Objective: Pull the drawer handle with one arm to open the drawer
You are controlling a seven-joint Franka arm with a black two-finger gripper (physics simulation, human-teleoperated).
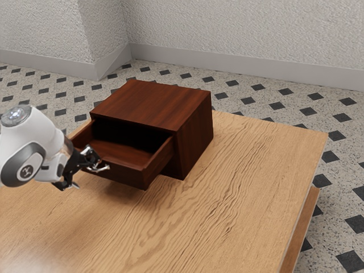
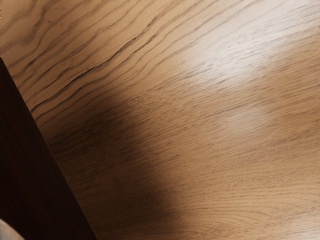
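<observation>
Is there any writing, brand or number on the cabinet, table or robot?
None readable: the cabinet, its open drawer and the table are bare wood.
A small dark mark on the arm's grey joint cap is too small to read.

The arm is cut off by the exterior view's left edge, and the worktop by its lower edge. In front of the cabinet, the drawer's handle is partly covered by the hand and too small to be made out. The cabinet's hollow is lost in shadow. In the wrist view, a dark wood panel is cut off, and a pale blurred patch beside it cannot be identified.
</observation>
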